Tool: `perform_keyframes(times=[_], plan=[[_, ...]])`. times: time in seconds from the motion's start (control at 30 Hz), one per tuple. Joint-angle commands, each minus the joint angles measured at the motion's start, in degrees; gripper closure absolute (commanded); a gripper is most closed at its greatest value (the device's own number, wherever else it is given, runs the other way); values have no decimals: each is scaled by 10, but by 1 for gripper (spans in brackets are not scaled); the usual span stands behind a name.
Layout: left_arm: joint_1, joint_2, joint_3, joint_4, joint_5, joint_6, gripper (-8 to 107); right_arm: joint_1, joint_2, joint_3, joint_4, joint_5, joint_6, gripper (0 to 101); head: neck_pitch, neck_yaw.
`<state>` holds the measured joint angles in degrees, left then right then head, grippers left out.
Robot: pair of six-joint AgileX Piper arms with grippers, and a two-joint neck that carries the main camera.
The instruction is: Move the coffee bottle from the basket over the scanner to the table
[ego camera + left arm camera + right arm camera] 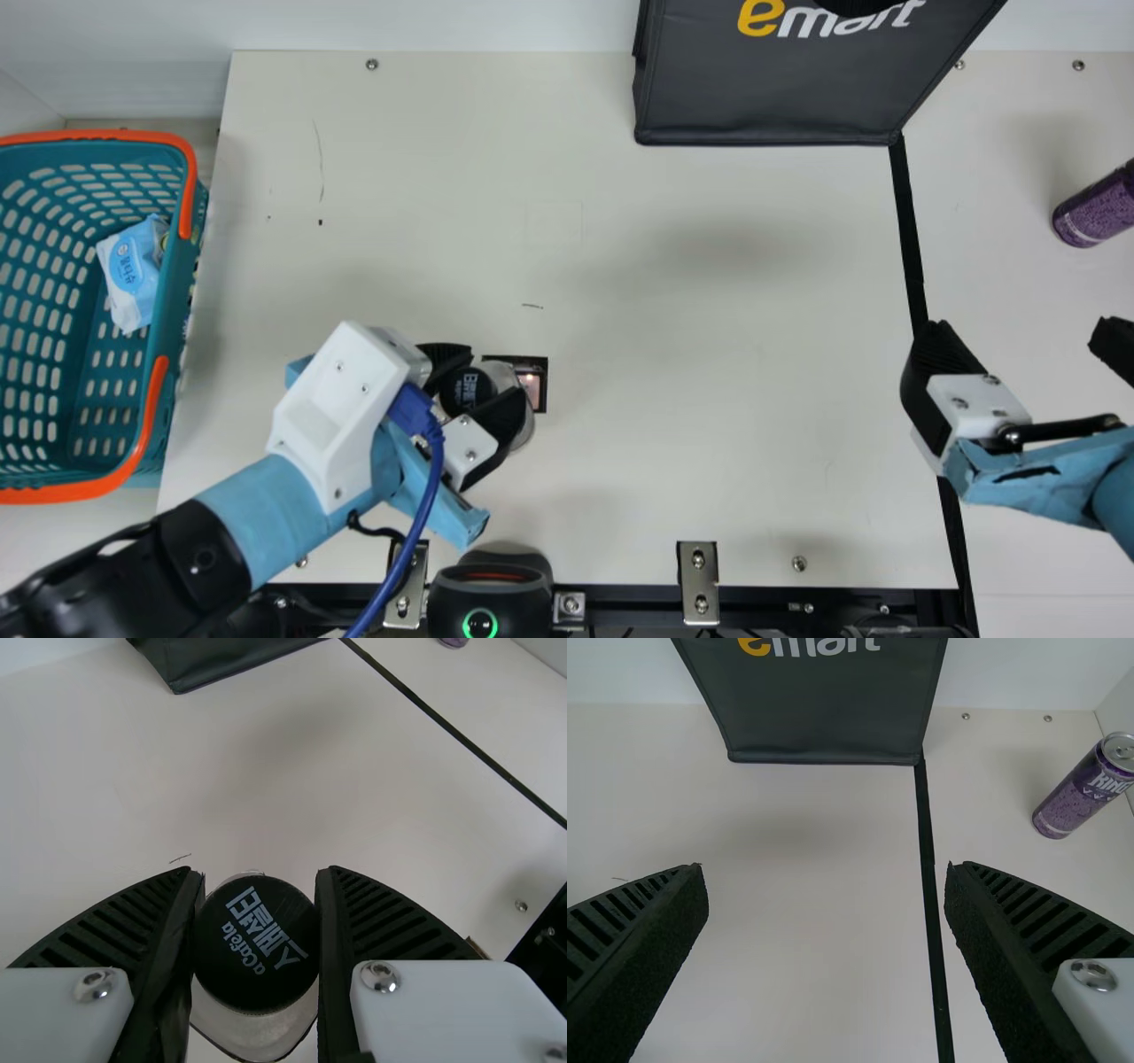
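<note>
My left gripper is shut on the coffee bottle, its fingers on both sides of the round black cap, over the table's lower middle. Between the fingertips of the left gripper in the left wrist view is the bottle's cap, with the clear body below it. The black scanner with a green ring stands at the table's near edge, below the bottle in the main view. At the right, my right gripper is open and empty; the right wrist view shows the right gripper with fingers wide apart.
The teal basket with orange handles is at the left, a light-blue packet in it. A black bag stands at the back. A purple can is at the far right. A small dark square lies beside the bottle.
</note>
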<state>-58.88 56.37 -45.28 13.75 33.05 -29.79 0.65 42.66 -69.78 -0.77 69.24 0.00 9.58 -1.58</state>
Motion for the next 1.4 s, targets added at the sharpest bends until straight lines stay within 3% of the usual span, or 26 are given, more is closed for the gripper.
perform_keyframes(times=[0.0, 0.37, 0.77, 1.03, 1.37], plan=[[13, -6, 0, -51, 2, 117, 107, 0, 0, 0, 0, 0, 0, 6, -17, 0], [102, -22, -10, -202, 23, 344, 107, 0, 0, 0, 0, 0, 0, 6, -17, 0], [180, 21, -28, -331, 18, 511, 107, 0, 0, 0, 0, 0, 0, 6, -17, 0], [186, 97, -63, -377, -13, 556, 107, 0, 0, 0, 0, 0, 0, 6, -17, 0], [141, 199, -119, -369, -67, 516, 107, 0, 0, 0, 0, 1, 0, 6, -17, 0]])
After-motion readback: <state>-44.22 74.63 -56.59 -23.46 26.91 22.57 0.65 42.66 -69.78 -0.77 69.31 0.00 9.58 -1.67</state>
